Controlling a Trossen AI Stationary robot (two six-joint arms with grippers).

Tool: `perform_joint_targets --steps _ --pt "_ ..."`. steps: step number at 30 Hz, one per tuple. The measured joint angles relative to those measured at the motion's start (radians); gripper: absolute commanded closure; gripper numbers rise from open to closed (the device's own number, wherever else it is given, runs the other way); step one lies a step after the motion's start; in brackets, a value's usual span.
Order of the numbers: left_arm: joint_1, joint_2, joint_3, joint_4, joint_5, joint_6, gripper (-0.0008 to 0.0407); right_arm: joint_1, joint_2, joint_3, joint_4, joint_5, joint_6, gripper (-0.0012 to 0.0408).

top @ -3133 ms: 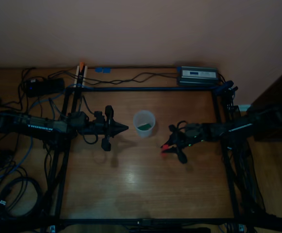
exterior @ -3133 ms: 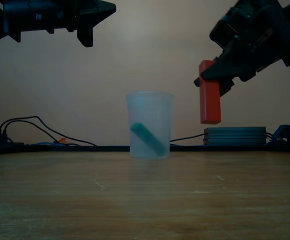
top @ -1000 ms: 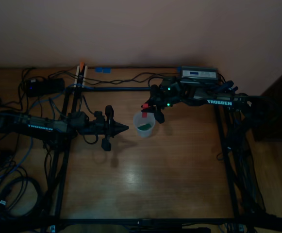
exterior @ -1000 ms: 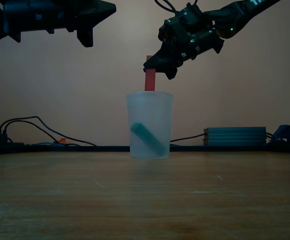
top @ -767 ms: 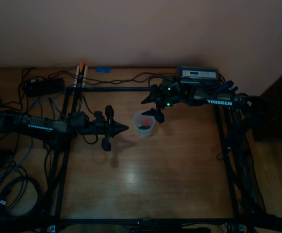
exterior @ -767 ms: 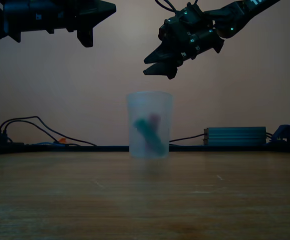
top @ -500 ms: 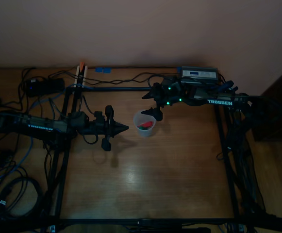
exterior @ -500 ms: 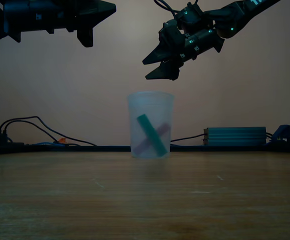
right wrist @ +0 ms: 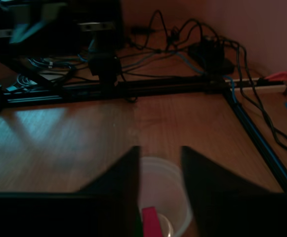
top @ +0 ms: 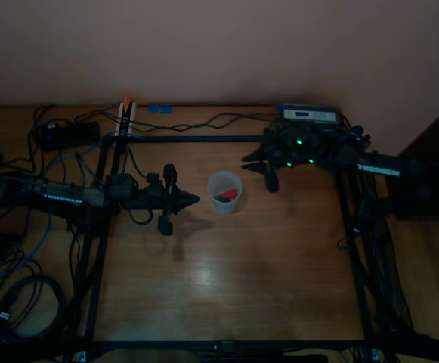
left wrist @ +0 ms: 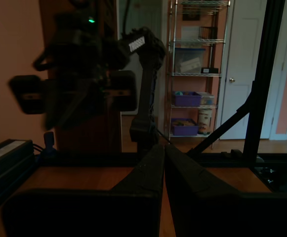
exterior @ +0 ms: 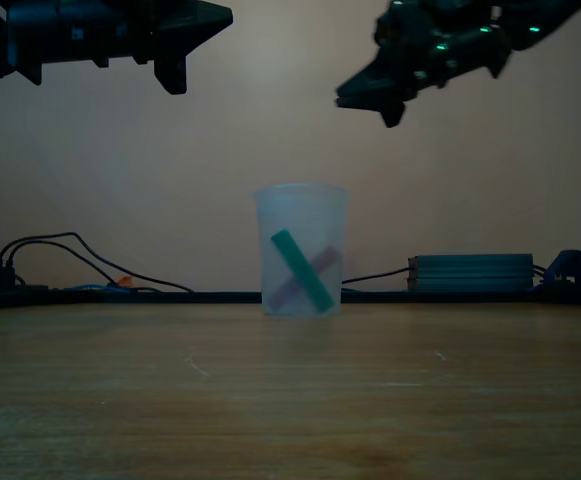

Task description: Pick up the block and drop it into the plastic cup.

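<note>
The translucent plastic cup (top: 224, 184) stands upright in the middle of the wooden table. Inside it the red block (top: 227, 194), a slim bar, leans crossed against a dark green piece (exterior: 303, 270); through the cup wall (exterior: 270, 215) the block (exterior: 292, 288) looks dull red. My right gripper (top: 258, 172) is open and empty, raised to the top view's right of the cup. Its wrist view shows the cup (right wrist: 173, 190) with the block (right wrist: 150, 222) below the spread fingers (right wrist: 133, 168). My left gripper (top: 192, 200) is shut on nothing, hovering on the cup's other side, pointed at it.
Black frame rails (top: 204, 138) border the table. A power supply box (top: 308, 116) and cables (top: 23, 249) lie at the back and along the top view's left. Bare wood (top: 227, 280) spreads in front of the cup.
The right gripper carried the red block over the cup, opened and let it fall in. It has since pulled back to the top view's right. The left arm has not moved.
</note>
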Motion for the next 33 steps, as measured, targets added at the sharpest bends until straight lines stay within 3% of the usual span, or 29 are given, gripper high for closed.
perform_joint_targets --steps 10,18,22,33 --pt "0.000 0.000 0.000 0.000 0.000 0.000 0.0399 0.000 -0.235 -0.315 0.177 -0.002 0.089 0.0310" --pt "0.000 0.000 0.000 0.000 0.000 0.000 0.0399 0.001 -0.323 -0.485 0.286 -0.002 0.159 0.0283" --pt "0.000 0.000 0.000 0.000 0.000 0.000 0.0399 0.001 -0.347 -0.535 0.330 -0.002 0.174 0.0285" --pt "0.000 0.000 0.000 0.000 0.000 0.000 0.0399 0.001 -0.357 -0.544 0.332 -0.003 0.178 0.0298"
